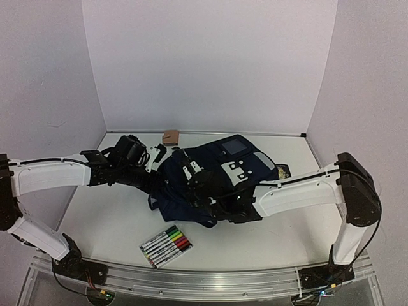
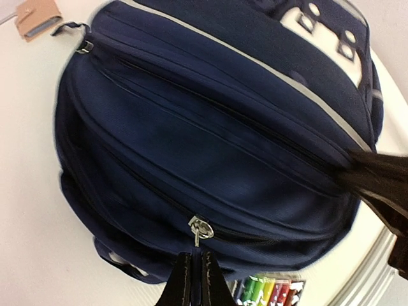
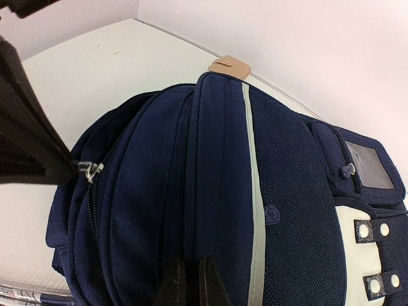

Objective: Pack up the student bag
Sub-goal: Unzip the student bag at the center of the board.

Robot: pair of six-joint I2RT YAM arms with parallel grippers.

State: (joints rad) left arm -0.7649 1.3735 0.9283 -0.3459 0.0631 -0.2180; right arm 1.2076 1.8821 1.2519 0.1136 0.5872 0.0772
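- Only from above: whole bag (image 1: 207,156) lying across the middle of the worktop (image 1: 108,217), left arm reaching in from 9 o'clock, right arm from 3 o'clock.
- Only from the left wrist: left tool (image 2: 194,258) closed, tips right under a silver zip pull (image 2: 199,229) on the bag's side. Cannot tell whether the tab is pinched.
- Only from the right wrist: right tool (image 3: 191,264) closed, tips against navy fabric just beside the pale piping. Cannot tell whether a fold is caught.
- Markers (image 1: 167,245) in a clear pack at 7 o'clock of the bag, near the front rail and apart from the bag.
- Tan wallet (image 1: 171,136) at 10 o'clock of the bag, close to the back wall and just beside the bag's end.
- Room for moving at 8 o'clock and 4 o'clock of the bag; tighter at 12 o'clock, where bag and back wall come near.
- Small dark thing (image 1: 282,171) at 3 o'clock of the bag, too small to name.
- From above, bag's middle hidden under the right arm, both tools hard to pick out against dark fabric.
- In the left wrist view, bag's left edge blurred and markers cut off at the bottom edge.
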